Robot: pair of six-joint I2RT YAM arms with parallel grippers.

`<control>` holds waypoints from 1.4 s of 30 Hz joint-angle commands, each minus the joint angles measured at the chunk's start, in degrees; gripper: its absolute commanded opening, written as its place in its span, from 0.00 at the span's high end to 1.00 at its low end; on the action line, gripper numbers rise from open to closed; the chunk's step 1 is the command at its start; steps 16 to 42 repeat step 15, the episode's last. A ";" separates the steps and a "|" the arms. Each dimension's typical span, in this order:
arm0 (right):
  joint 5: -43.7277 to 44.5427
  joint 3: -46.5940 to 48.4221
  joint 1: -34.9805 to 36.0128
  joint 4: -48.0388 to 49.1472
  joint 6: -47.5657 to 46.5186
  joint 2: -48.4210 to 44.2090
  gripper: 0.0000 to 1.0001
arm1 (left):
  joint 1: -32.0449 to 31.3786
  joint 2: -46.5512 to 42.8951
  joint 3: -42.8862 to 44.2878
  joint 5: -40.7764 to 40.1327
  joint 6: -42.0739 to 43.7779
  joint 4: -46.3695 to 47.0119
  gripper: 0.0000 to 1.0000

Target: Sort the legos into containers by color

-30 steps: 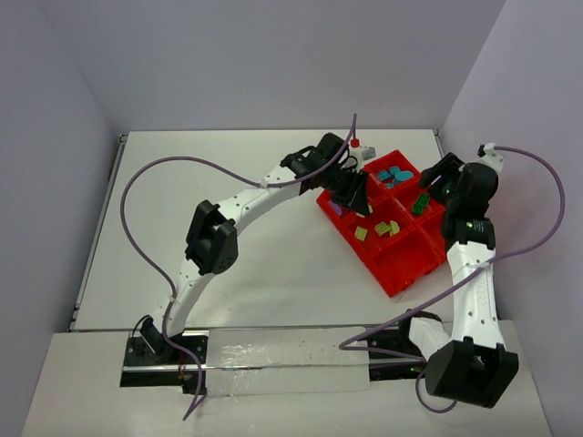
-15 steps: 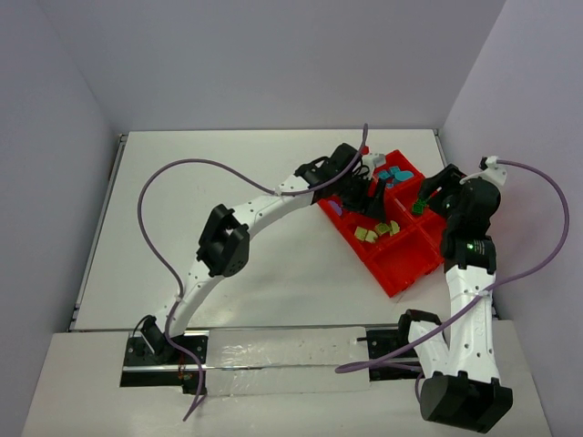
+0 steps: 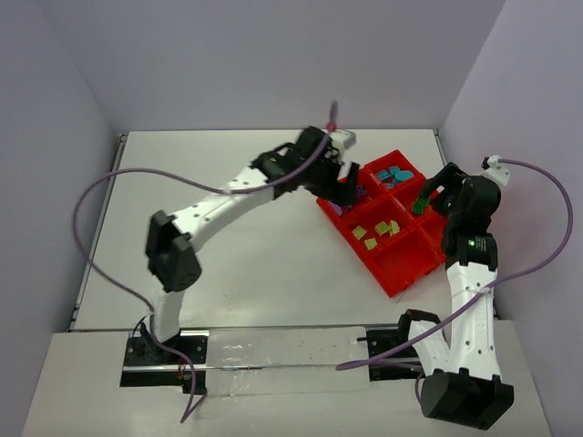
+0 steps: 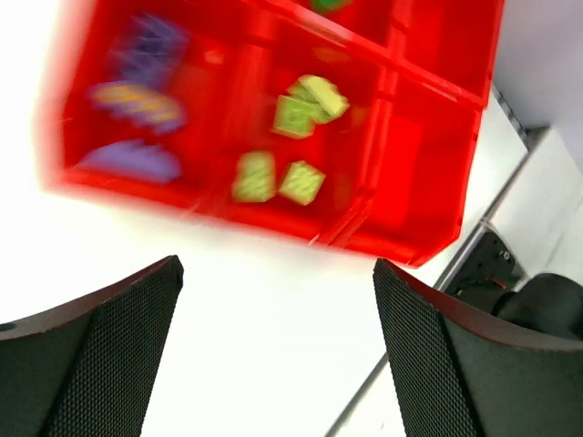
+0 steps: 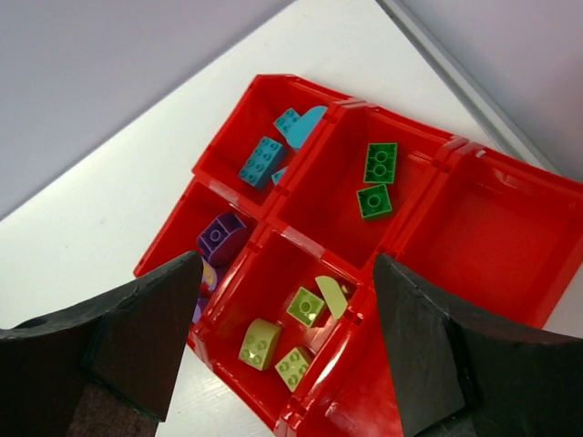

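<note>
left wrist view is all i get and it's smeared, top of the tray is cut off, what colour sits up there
Observer: Green. The right wrist view shows two green bricks lying together in one compartment of the red tray.
Operator: any teal in there
Observer: Yes, teal bricks share the corner compartment right beside the greens, with one divider between the two colours.
Operator: right claw carrying anything
Observer: No. The right claw hangs above the tray with its jaws wide apart and nothing between them.
</note>
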 commanded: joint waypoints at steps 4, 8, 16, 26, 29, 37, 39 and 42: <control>6.49 6.58 0.49 -5.66 0.03 5.62 0.16 | 12.89 -22.90 -14.85 -13.35 1.78 -1.63 0.07; 4.74 5.37 0.57 -4.58 -0.61 5.96 0.15 | 20.77 -30.42 -20.33 -16.28 3.21 -3.22 0.06; 5.53 4.82 0.75 -4.06 -1.00 6.69 0.16 | 35.13 -37.17 -28.41 -12.47 3.11 -2.28 0.06; 5.53 4.82 0.75 -4.06 -1.00 6.69 0.16 | 35.13 -37.17 -28.41 -12.47 3.11 -2.28 0.06; 5.53 4.82 0.75 -4.06 -1.00 6.69 0.16 | 35.13 -37.17 -28.41 -12.47 3.11 -2.28 0.06; 5.53 4.82 0.75 -4.06 -1.00 6.69 0.16 | 35.13 -37.17 -28.41 -12.47 3.11 -2.28 0.06; 5.53 4.82 0.75 -4.06 -1.00 6.69 0.16 | 35.13 -37.17 -28.41 -12.47 3.11 -2.28 0.06; 5.53 4.82 0.75 -4.06 -1.00 6.69 0.16 | 35.13 -37.17 -28.41 -12.47 3.11 -2.28 0.06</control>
